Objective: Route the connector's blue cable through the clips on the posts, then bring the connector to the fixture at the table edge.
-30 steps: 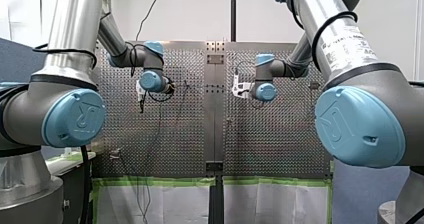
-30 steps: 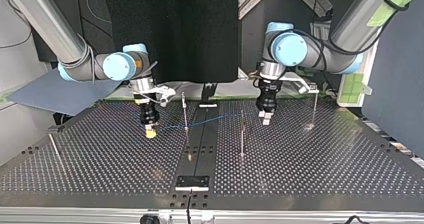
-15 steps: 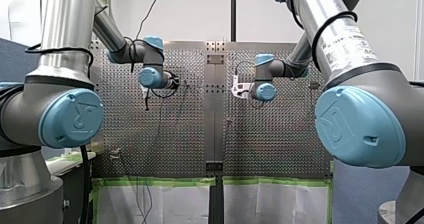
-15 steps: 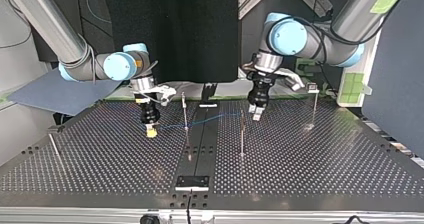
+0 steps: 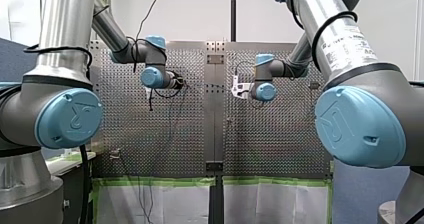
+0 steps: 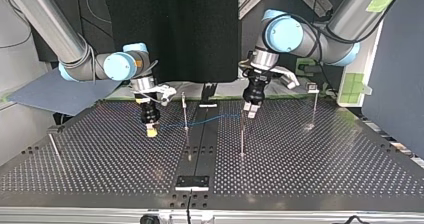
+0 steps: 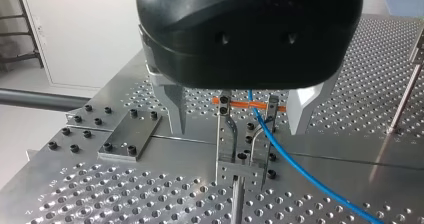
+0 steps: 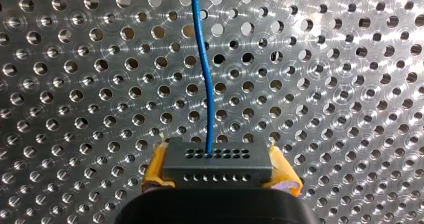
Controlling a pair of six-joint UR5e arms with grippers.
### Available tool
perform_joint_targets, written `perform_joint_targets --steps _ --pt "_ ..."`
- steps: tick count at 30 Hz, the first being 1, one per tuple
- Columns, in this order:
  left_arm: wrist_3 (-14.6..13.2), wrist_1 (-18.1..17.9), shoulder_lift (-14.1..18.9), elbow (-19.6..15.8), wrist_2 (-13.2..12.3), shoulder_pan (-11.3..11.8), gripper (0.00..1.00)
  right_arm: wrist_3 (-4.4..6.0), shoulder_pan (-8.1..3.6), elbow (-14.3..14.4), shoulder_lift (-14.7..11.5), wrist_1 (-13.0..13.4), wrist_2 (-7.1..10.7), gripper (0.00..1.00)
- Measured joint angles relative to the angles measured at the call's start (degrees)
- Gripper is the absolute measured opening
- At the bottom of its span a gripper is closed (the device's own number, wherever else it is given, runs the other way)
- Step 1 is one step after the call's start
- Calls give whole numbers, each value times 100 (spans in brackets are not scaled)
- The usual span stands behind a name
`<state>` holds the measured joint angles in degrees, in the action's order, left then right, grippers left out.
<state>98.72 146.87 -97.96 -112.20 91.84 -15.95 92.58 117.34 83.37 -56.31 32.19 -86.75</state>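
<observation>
A silver perforated bench [image 6: 310, 174] fills the scene, with thin upright posts standing on it. At the top view's left, my right claw [image 6: 150, 129] is clenched on the connector [image 8: 217, 165], a dark block pinched between yellow pads [image 8: 154, 169] just above the bench. The blue cable [image 6: 215, 119] leaves the connector, passes a first post [image 6: 185, 114] and reaches a second post [image 6: 242, 136]. My left claw [image 7: 239, 116] hangs over that post's clip [image 7: 242, 154] with its fingers spread to either side, grasping nothing. The cable runs between the clip's prongs, but I cannot tell whether it is seated. The routing looks partway done. A far post [image 6: 315, 109] carries no cable, and the connector has not yet reached the fixture.
</observation>
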Motion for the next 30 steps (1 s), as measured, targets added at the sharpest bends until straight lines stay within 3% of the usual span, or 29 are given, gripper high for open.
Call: perform_joint_targets --steps 30 --pt "-47 -2 -6 -11 275 -6 100 24 -6 -3 0 -6 0 0"
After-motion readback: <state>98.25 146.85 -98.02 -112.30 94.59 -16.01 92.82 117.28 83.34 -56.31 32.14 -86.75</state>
